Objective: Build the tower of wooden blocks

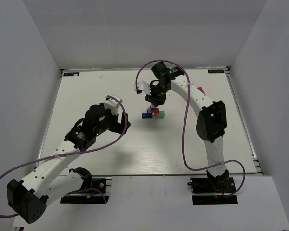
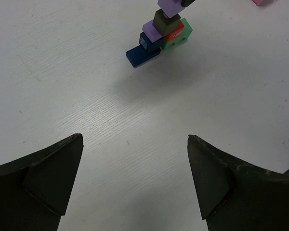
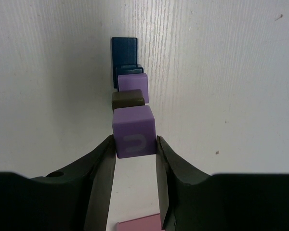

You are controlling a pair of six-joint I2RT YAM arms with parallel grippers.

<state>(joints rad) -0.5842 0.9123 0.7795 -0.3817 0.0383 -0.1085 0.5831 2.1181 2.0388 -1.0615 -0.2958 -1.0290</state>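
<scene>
Pinching a purple cube [image 3: 133, 129] by two opposite faces, the right gripper [image 3: 135, 147] has its jaws closed only to the cube's width, its fingers [image 3: 102, 166] flat against the sides; the face turned to the wrist camera bears a pale horseshoe mark. From the left wrist view the cube sits directly above a dark block [image 2: 164, 21], though whether it rests on it or hangs just clear cannot be told; under the dark block comes a lilac block [image 2: 152, 29], then a dark blue cube [image 2: 149, 41] on a flat blue block [image 2: 142, 54]; a red block [image 2: 175, 32] sits on a green block [image 2: 179, 41] just beside these, touching them. Seen from above, the wood block tower [image 1: 153, 113] stands near the middle of the table [image 1: 101, 149], somewhat toward its far side, with the right gripper right over it; a pink piece [image 3: 139, 224] shows at the bottom edge of the right wrist view. The left gripper [image 2: 135, 178] is spread wide with nothing between its fingers, hanging over bare table well apart from the tower, which lies ahead of it.
</scene>
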